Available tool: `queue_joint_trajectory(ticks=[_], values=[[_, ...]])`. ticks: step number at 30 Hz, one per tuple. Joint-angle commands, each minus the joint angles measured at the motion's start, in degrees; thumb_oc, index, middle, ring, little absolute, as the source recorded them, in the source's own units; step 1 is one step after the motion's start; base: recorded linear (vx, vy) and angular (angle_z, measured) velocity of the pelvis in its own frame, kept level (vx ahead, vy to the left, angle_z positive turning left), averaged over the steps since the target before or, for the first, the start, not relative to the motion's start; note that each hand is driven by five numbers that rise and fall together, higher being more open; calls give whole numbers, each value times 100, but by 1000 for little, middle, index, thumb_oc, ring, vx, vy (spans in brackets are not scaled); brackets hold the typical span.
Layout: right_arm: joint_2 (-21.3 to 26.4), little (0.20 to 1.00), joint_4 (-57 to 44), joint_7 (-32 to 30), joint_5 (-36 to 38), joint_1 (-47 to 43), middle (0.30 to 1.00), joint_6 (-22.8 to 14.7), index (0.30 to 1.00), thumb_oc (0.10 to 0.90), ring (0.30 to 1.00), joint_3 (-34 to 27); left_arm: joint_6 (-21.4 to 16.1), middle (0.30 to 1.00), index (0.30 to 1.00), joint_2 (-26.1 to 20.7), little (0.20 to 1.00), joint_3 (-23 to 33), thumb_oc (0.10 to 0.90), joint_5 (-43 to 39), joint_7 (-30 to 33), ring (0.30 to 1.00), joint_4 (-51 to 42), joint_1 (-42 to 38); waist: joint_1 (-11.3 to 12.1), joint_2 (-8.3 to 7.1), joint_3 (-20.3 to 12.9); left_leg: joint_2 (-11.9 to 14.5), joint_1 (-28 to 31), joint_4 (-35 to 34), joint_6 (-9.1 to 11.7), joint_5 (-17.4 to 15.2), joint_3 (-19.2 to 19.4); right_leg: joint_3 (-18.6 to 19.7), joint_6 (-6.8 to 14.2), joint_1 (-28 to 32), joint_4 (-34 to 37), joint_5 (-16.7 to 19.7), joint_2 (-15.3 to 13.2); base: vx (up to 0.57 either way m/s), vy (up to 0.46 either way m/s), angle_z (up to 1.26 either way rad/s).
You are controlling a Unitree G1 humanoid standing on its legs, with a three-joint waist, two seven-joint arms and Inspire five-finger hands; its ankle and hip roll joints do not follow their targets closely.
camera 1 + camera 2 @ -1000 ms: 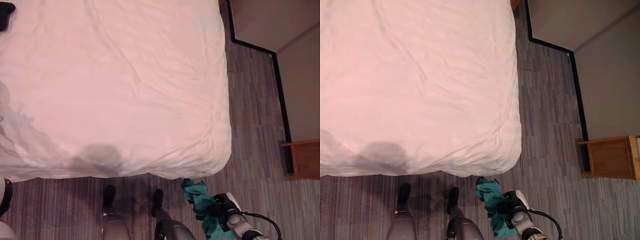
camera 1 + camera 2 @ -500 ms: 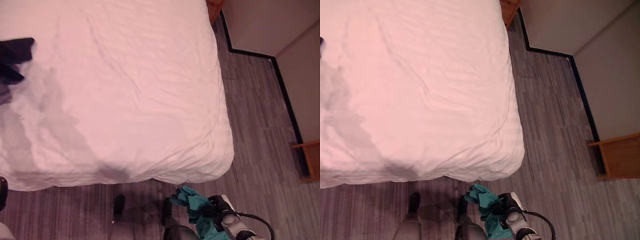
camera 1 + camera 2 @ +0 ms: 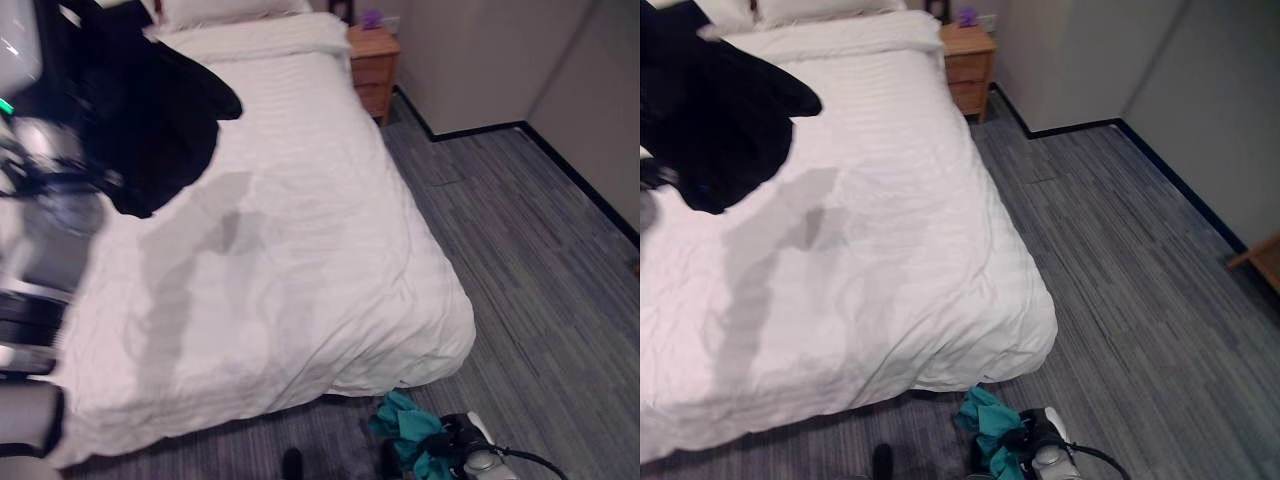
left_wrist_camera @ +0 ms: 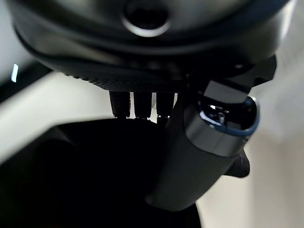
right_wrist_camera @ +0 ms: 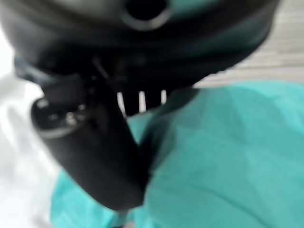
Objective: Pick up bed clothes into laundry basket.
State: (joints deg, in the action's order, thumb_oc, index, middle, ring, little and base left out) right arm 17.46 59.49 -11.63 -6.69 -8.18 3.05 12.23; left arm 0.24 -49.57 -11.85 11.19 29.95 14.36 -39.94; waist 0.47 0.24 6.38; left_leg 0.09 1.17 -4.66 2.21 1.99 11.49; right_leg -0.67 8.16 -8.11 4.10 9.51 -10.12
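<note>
Wooden nightstand [image 3: 970, 65] beside bed head; purple item [image 3: 967, 16] on top.

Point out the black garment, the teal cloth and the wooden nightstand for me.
black garment [image 3: 720, 120]: right eye view, middle of the dark fabric over the bed.
teal cloth [image 5: 223, 156]: right wrist view, broad fold past the hand's thumb.
wooden nightstand [image 3: 372, 60]: left eye view, its front, beside the bed's head.
</note>
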Motion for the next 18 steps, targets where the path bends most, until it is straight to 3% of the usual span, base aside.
queue_joint_trajectory(ticks=[1, 4, 7, 8, 9, 11, 14, 15, 16, 18], values=[[787, 300, -517, -356, -493, -496, 300, -197, 300, 400, 300, 424, -473, 300, 300, -4, 300, -155, 400, 334, 136, 300, -319, -884, -21, 338, -226, 381, -356, -34, 374, 32, -501, -1243, 680, 332, -77, 102, -826, -301, -74, -118], [812, 300, -869, -381, -786, -830, 300, -204, 300, 400, 300, 726, -588, 300, 300, 526, 300, -589, 400, 414, -20, 300, -688, -1006, 118, 349, -321, 540, -395, -34, 416, 123, -44, -1587, 669, 755, -588, 87, -1328, -302, -147, -106], [803, 300, -1236, -338, -1024, -1138, 300, -219, 300, 400, 300, 948, -687, 300, 300, 836, 300, -721, 400, 351, -123, 300, -899, -905, 288, 361, -481, 710, -533, -34, 504, 319, 349, -1678, 684, 1098, -753, 394, -1721, -237, -221, -74], [807, 300, -1243, -335, -1026, -1139, 300, -213, 300, 400, 300, 949, -688, 300, 300, 836, 300, -714, 400, 351, -125, 300, -901, -903, 303, 361, -484, 708, -547, -34, 496, 345, 369, -1656, 684, 1075, -734, 431, -1722, -253, -341, -72], [914, 300, -1544, -316, -1116, -1305, 300, -253, 300, 400, 300, 1007, -744, 300, 300, 921, 300, -642, 400, 223, -95, 300, -907, -803, 379, 407, -544, 861, -595, -34, 617, 457, 589, -1886, 684, 1205, -624, 685, -1903, -241, -302, -101], [1076, 300, -1766, -276, -1186, -1357, 300, -254, 300, 400, 300, 1036, -723, 300, 300, 932, 300, -582, 400, 152, -63, 300, -816, -782, 415, 444, -623, 977, -665, -34, 688, 577, 777, -1982, 684, 1324, -324, 589, -1784, -212, -349, -145], [1367, 300, -2133, -313, -1240, -1563, 300, -250, 300, 400, 300, 1081, -639, 300, 300, 854, 300, -433, 400, -104, 27, 300, -497, -869, 369, 663, -578, 1332, -906, -34, 873, 916, 946, -1801, 684, 1188, 42, -285, -1277, -167, -302, -135], [1445, 300, -2343, -318, -1243, -1564, 300, -275, 300, 400, 300, 1043, -643, 300, 300, 810, 300, -329, 400, -171, 35, 300, -436, -856, 326, 728, -545, 1385, -981, -34, 902, 969, 925, -1718, 684, 1102, 68, -404, -1157, -239, -380, -148], [2104, 300, -2780, -20, -941, -1029, 300, -479, 300, 400, 300, 594, -643, 300, 300, 343, 300, 137, 400, -309, 127, 300, -254, -719, 73, 801, -421, 1545, -1101, -34, 991, 1027, 956, -1564, 684, 887, 90, -634, -909, -176, -251, -157], [2456, 300, -3484, -46, -1028, -684, 300, -563, 300, 400, 300, 312, -699, 300, 300, 198, 300, 346, 400, -344, 87, 300, -241, -583, 12, 844, -365, 1619, -1150, -34, 1035, 1054, 899, -1426, 684, 767, 90, -720, -768, -124, -202, -75]])
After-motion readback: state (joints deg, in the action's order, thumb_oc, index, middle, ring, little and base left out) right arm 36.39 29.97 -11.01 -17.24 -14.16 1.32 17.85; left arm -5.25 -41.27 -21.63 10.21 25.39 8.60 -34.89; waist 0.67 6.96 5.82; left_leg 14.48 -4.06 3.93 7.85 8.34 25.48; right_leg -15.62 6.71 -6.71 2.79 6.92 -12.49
